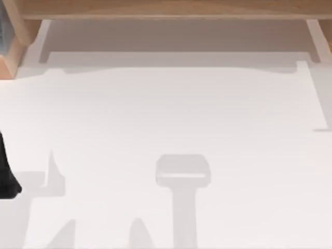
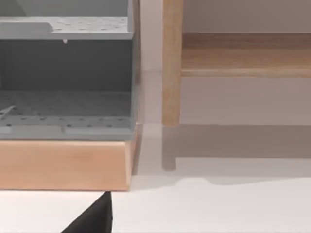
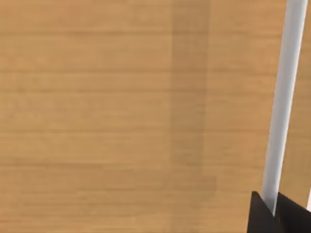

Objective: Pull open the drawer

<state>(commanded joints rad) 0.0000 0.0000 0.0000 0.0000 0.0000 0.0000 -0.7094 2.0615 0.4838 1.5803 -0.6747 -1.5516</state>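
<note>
- Right wrist view puts me right up against the drawer (image 3: 121,121): its wood-grain front fills the space ahead of the right gripper (image 3: 275,211).
- A pale grey handle (image 3: 284,97) runs as a slim bar across that front. One end passes between my two dark fingers (image 3: 260,216), which sit tight against it on either side, so the jaws are clamped on the handle.
- A faint darker band of shadow lies on the wood beside the handle.
- From the left wrist camera I see a dark tip of the left gripper (image 2: 95,218) over the white desk (image 2: 218,208). I cannot tell whether that gripper is open or closed.
- Ahead of it stands a wooden base (image 2: 63,165) carrying a grey perforated rack (image 2: 68,111) with two levels.
- Just beside the rack a wooden post (image 2: 171,63) stands upright. A wooden rail (image 2: 243,56) runs off from the post, with its shadow on the desk below.
- From above, the left arm (image 1: 6,174) shows as a dark shape at the desk's left edge, idle.
- Grey shadows (image 1: 182,171) lie across the near and middle part of the desk.
- At the far edge of the desk sits the wooden cabinet (image 1: 166,9). How far out the drawer stands I cannot tell.
</note>
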